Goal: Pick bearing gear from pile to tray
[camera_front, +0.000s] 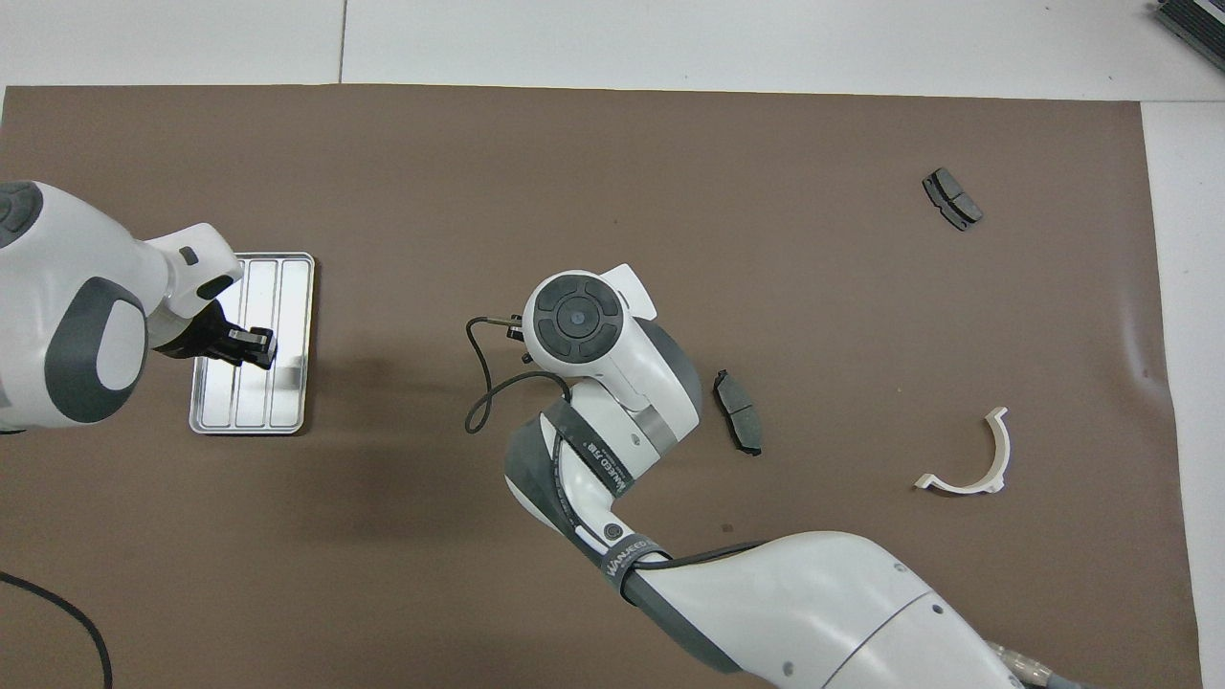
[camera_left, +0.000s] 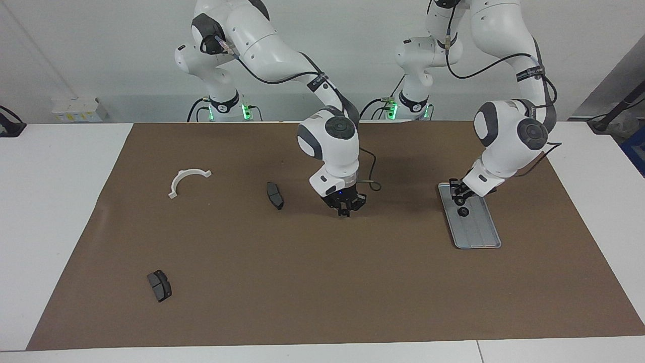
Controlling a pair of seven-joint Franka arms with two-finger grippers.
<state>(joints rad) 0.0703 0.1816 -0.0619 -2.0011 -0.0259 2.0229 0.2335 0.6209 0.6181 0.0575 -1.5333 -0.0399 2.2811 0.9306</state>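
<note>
Black and round, a small bearing gear [camera_left: 463,212] lies in the tray [camera_left: 478,237], near the tray's middle. A second like piece seems pinched in the left gripper [camera_left: 459,197], which hangs just above the middle of the tray, arm slanting in from its base. The jaws are about a third open, and a dark round shape sits at their tips; whether it is a gear or part of the fingers I cannot tell for sure. Judging by the low hover right over the tray, this looks like a delivery about to be let go beside the piece already there.

The tray is silver-grey metal, flat, with rounded corners, a low rim and lengthwise ridges, lying on the brown mat [camera_left: 322,282] toward the left arm's end of the desk.

The right gripper [camera_left: 344,210] points down over bare mat near the middle, jaws a little apart, most likely with something small between them; it appears to be waiting.

What is left of the pile lies spread toward the right arm's end: a dark grey curved pad [camera_left: 274,195] beside the right gripper, a white half-ring bracket [camera_left: 187,180] further along, and another grey pad [camera_left: 159,285] well apart, farthest from the robots.
</note>
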